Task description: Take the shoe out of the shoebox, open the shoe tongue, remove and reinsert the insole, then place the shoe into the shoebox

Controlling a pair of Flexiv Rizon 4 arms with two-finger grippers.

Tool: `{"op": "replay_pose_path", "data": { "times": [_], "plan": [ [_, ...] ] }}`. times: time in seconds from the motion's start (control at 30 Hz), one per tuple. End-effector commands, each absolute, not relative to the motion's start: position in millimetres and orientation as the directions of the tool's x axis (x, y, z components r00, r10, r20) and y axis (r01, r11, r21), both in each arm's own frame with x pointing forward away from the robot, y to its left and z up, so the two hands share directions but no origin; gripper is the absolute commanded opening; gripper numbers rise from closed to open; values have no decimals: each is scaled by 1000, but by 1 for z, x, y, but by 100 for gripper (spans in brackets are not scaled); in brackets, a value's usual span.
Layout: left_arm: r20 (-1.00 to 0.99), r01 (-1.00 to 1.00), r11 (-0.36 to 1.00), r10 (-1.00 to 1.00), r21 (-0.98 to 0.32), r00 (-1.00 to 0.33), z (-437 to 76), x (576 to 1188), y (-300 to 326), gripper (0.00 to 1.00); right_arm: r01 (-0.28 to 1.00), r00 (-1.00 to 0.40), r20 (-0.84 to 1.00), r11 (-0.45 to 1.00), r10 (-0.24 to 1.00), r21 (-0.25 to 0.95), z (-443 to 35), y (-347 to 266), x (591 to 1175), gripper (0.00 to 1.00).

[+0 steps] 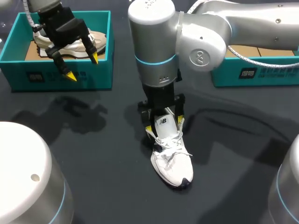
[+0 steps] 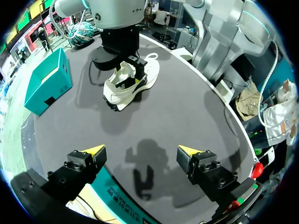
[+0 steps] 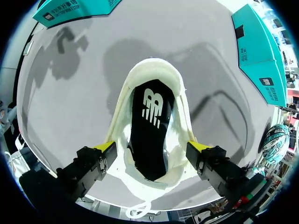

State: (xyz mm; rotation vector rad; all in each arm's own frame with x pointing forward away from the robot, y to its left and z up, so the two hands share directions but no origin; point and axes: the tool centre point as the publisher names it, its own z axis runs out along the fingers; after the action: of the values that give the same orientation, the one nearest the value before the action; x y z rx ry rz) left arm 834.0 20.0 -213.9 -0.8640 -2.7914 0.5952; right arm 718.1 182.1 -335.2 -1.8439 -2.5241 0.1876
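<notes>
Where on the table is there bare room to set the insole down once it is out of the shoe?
Two bare patches of table: one between the left shoebox and the white shoe, one beside the shoe in front of the right shoebox. The middle is crowded, with the right gripper over the shoe; the left gripper hangs over the left shoebox.

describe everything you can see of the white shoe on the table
The white shoe is a lace-up sneaker with white laces and a dark edge at the toe; its upper looks like soft fabric. Inside lies a black insole with a white logo, ringed by a padded cream collar. It stands upright on its sole near the middle of the dark table, toe toward the robot. The right gripper sits over its opening; whether it touches the shoe cannot be told.
</notes>
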Motion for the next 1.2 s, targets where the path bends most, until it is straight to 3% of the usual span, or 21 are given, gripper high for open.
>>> {"op": "replay_pose_path", "data": {
  "times": [0.03,0.67,0.73,0.83,0.9,1.13,1.2],
  "plan": [
    [34,508,754,571,-416,-820,-214,834,20,100,950,-302,-61,295,951,-103,-334,183,715,100],
    [34,508,754,571,-416,-820,-214,834,20,100,963,-268,-48,267,962,-23,-309,164,676,100],
    [34,508,754,571,-416,-820,-214,834,20,100,965,-263,-46,264,964,-2,-303,161,670,96],
    [34,508,754,571,-416,-820,-214,834,20,100,959,-281,-43,283,959,33,-294,161,660,77],
    [34,508,754,571,-416,-820,-214,834,20,100,953,-296,-45,298,954,52,-289,165,655,49],
    [34,508,754,571,-416,-820,-214,834,20,100,945,-318,-55,321,946,56,-286,171,647,15],
    [34,508,754,571,-416,-820,-214,834,20,100,938,-337,-56,340,940,63,-288,173,651,13]
  ]
}}
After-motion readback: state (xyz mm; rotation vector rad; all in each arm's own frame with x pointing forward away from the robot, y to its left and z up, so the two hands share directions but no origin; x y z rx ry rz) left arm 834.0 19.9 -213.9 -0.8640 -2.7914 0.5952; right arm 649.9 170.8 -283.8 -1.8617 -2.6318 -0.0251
